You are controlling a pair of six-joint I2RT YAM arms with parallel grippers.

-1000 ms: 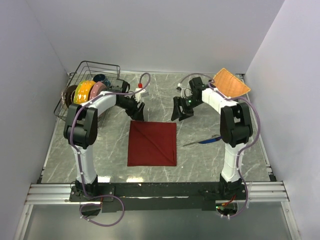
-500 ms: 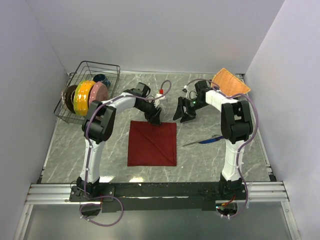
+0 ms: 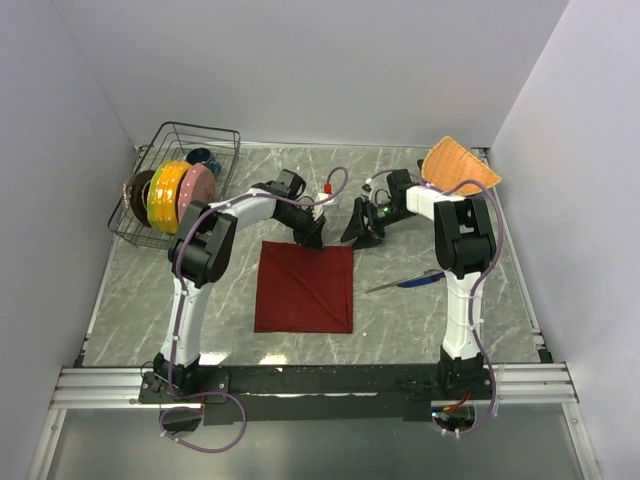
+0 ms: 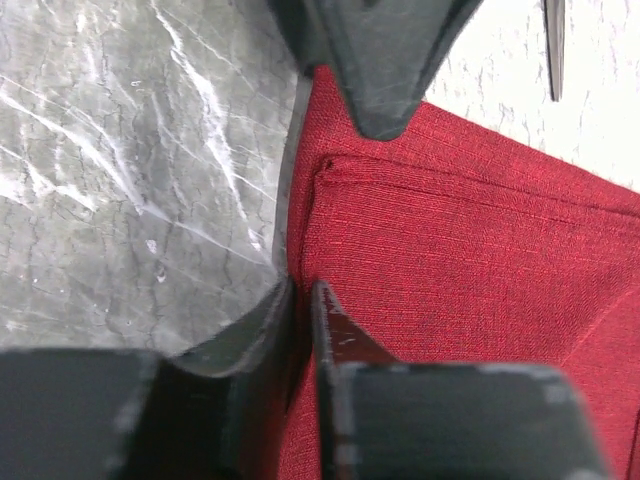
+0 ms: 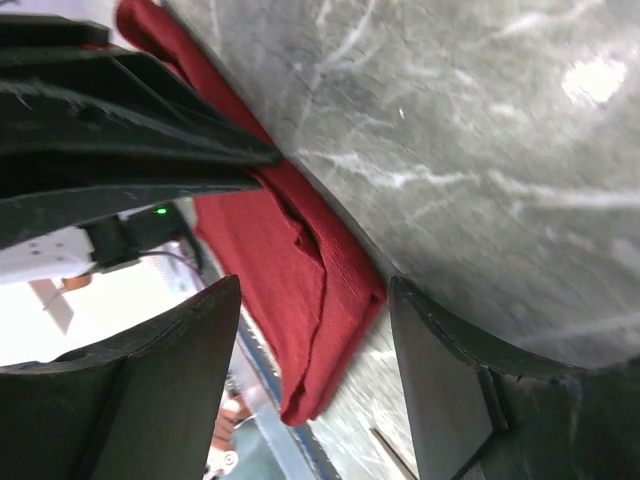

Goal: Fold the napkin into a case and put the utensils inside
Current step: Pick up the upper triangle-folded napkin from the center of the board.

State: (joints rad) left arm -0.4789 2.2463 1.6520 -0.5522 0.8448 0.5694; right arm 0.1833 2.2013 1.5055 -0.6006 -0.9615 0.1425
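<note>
The dark red napkin [image 3: 305, 287] lies flat and folded in the middle of the table, with a diagonal crease. My left gripper [image 3: 312, 236] is down at its far edge. In the left wrist view its fingers [image 4: 302, 290] are pressed almost together with the cloth's edge [image 4: 470, 250] between them. My right gripper [image 3: 360, 228] hangs open just beyond the napkin's far right corner, and in the right wrist view that layered corner [image 5: 300, 290] shows between its spread jaws [image 5: 315, 283]. The blue-purple knife [image 3: 418, 280] and silver fork [image 3: 385, 288] lie right of the napkin.
A wire rack [image 3: 222, 135] with coloured plates [image 3: 168, 192] stands at the back left. An orange woven fan-shaped mat [image 3: 460, 165] lies at the back right corner. Grey walls enclose the marble table on three sides.
My left gripper swung right from near the rack to the napkin's far edge and closed its fingers there. The right gripper shifted only slightly and stayed open.
</note>
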